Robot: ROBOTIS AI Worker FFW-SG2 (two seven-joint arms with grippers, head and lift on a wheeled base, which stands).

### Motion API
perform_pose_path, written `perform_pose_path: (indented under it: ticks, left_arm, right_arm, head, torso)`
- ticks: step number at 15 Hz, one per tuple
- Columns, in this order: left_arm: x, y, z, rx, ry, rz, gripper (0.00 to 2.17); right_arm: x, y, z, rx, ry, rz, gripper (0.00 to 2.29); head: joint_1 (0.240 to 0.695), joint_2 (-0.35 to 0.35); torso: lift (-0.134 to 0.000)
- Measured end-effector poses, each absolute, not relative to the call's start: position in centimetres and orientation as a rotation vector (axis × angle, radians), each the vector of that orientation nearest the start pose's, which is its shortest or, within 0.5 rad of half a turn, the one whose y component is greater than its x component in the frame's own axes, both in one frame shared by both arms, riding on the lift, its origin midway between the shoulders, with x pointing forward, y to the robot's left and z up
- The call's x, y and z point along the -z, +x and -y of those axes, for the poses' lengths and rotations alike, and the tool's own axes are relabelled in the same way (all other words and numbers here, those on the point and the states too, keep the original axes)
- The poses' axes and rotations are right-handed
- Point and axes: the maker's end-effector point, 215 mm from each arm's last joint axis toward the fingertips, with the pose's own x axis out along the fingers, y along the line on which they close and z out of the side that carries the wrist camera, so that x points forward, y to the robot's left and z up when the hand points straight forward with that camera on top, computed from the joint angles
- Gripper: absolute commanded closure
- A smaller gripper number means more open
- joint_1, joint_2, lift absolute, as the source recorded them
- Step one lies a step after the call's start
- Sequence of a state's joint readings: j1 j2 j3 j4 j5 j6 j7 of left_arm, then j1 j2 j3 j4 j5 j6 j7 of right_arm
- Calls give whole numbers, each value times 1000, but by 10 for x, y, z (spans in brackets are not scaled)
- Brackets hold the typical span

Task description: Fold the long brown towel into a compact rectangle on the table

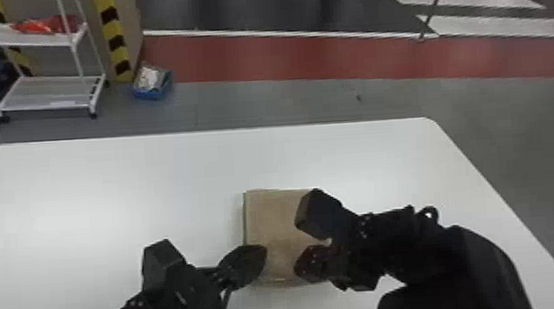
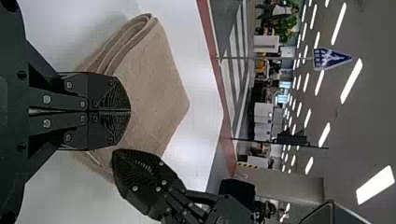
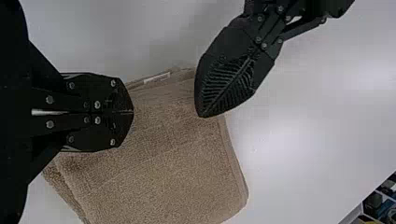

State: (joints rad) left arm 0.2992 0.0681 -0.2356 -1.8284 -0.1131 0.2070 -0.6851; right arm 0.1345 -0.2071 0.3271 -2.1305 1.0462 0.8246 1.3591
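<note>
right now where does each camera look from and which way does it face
Head view: on the head, looking forward and down at the table, towel and floor beyond; both arms show.
Left wrist view: on the left wrist, looking across the towel toward the room and ceiling lights; its left claw shows, with the right claw beyond.
Right wrist view: on the right wrist, looking down at towel and table; the right claw and left claw show.
Shared by both wrist views: towel, table, both claws.

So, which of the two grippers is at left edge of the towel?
The left gripper: in the head view it overlaps the left edge of the towel, while the right gripper is over the right part.
</note>
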Motion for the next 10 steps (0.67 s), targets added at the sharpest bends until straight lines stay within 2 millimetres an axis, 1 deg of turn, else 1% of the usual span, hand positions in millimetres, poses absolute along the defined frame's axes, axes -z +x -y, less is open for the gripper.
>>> perform_pose_path:
  ticks: [2,4,6,8,10]
  left_arm:
    - [444,399,12,919,69,-307,2020]
    - [453,401,10,914,76,-322,2020]
    - [457,402,8,912,78,-331,2020]
    - [458,402,9,913,77,-332,2020]
    - [457,401,10,915,76,-331,2020]
  right_arm:
    - [432,390,130,-918,-728,-837,2263]
    - [431,389,131,-916,-729,-834,2260]
    - [421,393,136,-898,-716,-816,2260]
    - [408,399,143,-874,-695,-792,2260]
    - [399,406,151,-850,-690,-779,2263]
  head:
    - [695,-203]
    - [695,-201]
    - [695,-203]
    - [695,-213]
    - [695,-222]
  torso:
    - [-124]
    - [-124]
    - [-124]
    - [-124]
    - [-124]
